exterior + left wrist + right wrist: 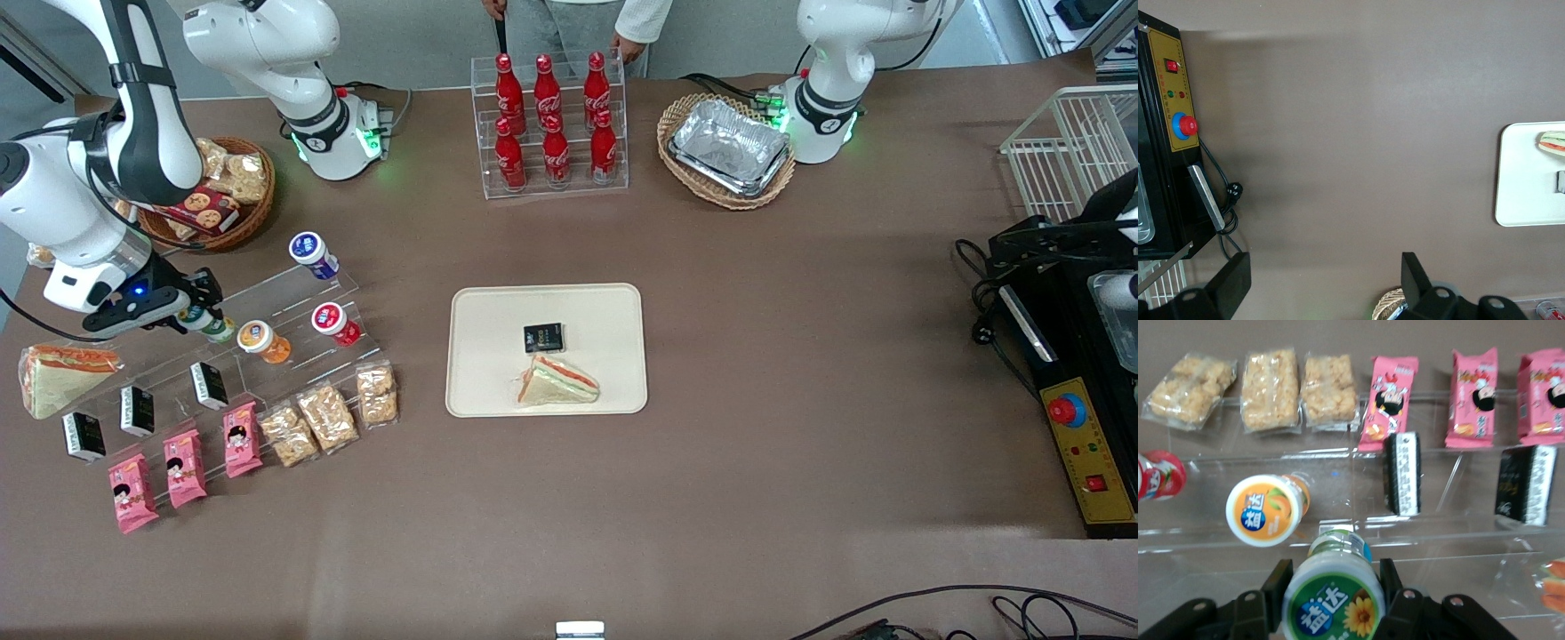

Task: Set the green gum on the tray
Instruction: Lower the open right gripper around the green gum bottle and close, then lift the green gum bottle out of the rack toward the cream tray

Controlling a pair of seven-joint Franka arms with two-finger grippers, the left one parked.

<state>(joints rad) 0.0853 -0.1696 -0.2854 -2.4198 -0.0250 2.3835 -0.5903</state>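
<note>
**A:** Where do we find the small cylindrical green gum bottle with its green-rimmed white lid [1333, 603]?

**B:** We see it on the clear acrylic stepped display stand [293, 298], at the working arm's end of the table. The right arm's black two-finger gripper [197, 318] is clamped around it: in the wrist view, one finger [1275, 587] presses against each side of the bottle, just below the lid, which carries a sunflower picture.

**A:** What sits closest to it on the stand?

**B:** Just beside it lies a gum bottle with an orange body and an orange-printed white lid [262, 340]. Next along the same step is a red-lidded gum bottle [335, 322]. One step up, farther from the front camera, rests a blue-lidded gum bottle [312, 252]. On the same step as the orange and red-lidded bottles stand three small black-and-white packets [208, 385].

**A:** And below the stand?

**B:** Three pink snack packs with a cartoon face [183, 467] and three clear bags of puffed-rice bars [327, 416] lie at its foot.

**A:** Where is the large flat cream rectangular tray with rounded corners [484, 356]?

**B:** Well apart from the stand, toward the table's middle. It holds a wrapped triangular sandwich [557, 382] and a small black packet [543, 337]. The green gum is not on it.
</note>
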